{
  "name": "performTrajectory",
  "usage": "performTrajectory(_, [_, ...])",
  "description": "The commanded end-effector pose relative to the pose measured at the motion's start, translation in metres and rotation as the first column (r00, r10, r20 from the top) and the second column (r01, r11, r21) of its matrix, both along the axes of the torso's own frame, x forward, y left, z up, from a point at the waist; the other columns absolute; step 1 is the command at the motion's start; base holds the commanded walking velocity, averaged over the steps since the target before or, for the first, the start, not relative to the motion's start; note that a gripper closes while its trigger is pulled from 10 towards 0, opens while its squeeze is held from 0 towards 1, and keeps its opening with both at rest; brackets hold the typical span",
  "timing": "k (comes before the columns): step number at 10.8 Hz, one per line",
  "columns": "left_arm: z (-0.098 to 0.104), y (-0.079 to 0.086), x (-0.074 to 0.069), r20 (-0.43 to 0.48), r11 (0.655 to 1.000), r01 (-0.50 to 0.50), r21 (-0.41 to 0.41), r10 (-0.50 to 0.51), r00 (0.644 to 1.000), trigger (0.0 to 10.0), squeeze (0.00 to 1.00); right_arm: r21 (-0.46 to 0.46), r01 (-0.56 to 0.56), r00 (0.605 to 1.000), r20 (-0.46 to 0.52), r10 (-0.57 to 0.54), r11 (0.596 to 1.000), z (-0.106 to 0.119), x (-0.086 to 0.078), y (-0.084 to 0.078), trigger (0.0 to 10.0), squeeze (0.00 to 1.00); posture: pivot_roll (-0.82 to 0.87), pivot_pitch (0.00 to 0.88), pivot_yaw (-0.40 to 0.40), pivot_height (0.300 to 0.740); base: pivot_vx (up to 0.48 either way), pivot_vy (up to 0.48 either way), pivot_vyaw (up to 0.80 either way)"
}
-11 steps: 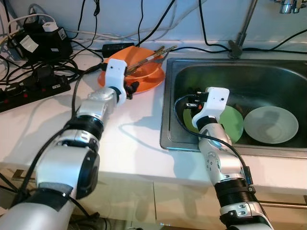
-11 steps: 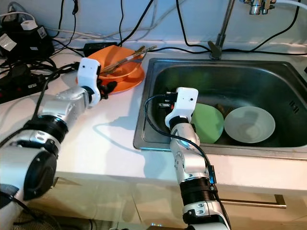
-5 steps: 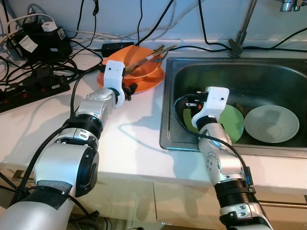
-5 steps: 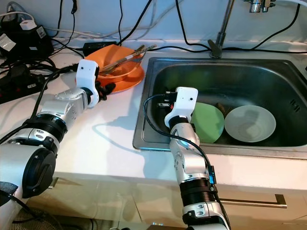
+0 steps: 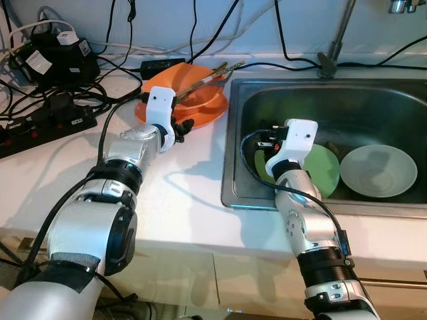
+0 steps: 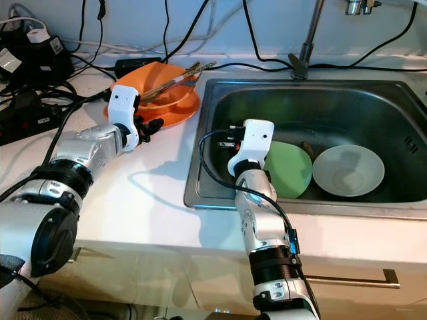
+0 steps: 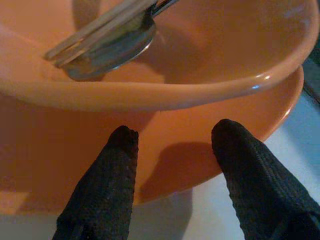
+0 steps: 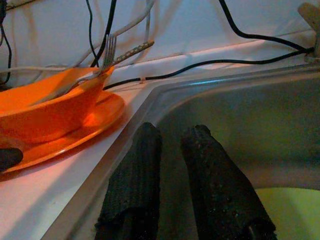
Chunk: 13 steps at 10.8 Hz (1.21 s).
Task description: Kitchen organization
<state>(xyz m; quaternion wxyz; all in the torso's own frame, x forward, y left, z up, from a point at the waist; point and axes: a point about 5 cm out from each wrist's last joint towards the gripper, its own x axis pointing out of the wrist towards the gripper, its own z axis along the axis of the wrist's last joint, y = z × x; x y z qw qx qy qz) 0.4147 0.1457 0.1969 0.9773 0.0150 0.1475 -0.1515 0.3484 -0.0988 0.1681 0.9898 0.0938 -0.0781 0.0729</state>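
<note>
An orange bowl [image 5: 200, 98] sits on an orange plate [image 5: 208, 116] on the white counter, with a fork and other cutlery [image 5: 215, 74] resting in it. My left gripper [image 5: 181, 125] is open at the plate's near-left rim; in the left wrist view its fingertips [image 7: 122, 145] straddle the plate's edge [image 7: 170, 165] below the bowl [image 7: 200, 85]. In the sink lie a green plate [image 5: 321, 171] and a pale bowl [image 5: 378, 171]. My right gripper [image 5: 267, 137] hovers inside the sink, left of the green plate, slightly open and holding nothing.
The steel sink [image 5: 230, 190] has a faucet [image 5: 337, 40] at its back. A black power strip [image 5: 47, 123], adapters [image 5: 57, 53] and tangled cables [image 5: 120, 67] crowd the counter's back left. Bare white counter [image 5: 187, 200] lies in front of the orange plate.
My left gripper has shifted slightly nearer along the orange plate's rim. The right arm has hardly moved.
</note>
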Motion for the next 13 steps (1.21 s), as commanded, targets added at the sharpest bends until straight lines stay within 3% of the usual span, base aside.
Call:
performTrajectory(1, [-0.020, 0.002, -0.007, -0.088, 1.000, 0.024, -0.005, -0.024, 0.996, 10.0, 0.00, 0.010, 0.012, 0.996, -0.087, -0.011, 1.000, -0.021, -0.002, -0.002, 10.0, 0.00, 0.17, 0.127, 0.115, 0.740, 0.000, 0.000, 0.00])
performTrajectory(7, [-0.036, 0.003, -0.024, -0.146, 0.998, 0.056, -0.042, -0.061, 0.987, 10.0, 0.00, 0.006, -0.005, 0.996, -0.092, 0.006, 1.000, -0.024, 0.000, 0.001, 10.0, 0.00, 0.19, 0.093, 0.102, 0.740, 0.000, 0.000, 0.00])
performTrajectory(9, [-0.036, -0.001, -0.042, -0.149, 0.996, 0.067, -0.054, -0.074, 0.986, 10.0, 0.00, 0.006, 0.000, 0.997, -0.083, 0.000, 1.000, -0.020, 0.004, -0.001, 10.0, 0.00, 0.20, 0.100, 0.099, 0.740, 0.000, 0.000, 0.00])
performTrajectory(13, [-0.027, 0.006, -0.071, -0.145, 0.997, 0.062, -0.052, -0.069, 0.987, 10.0, 0.00, 0.003, 0.001, 0.997, -0.082, -0.001, 1.000, -0.019, 0.008, -0.003, 10.0, 0.00, 0.22, 0.107, 0.089, 0.740, 0.000, 0.000, 0.00])
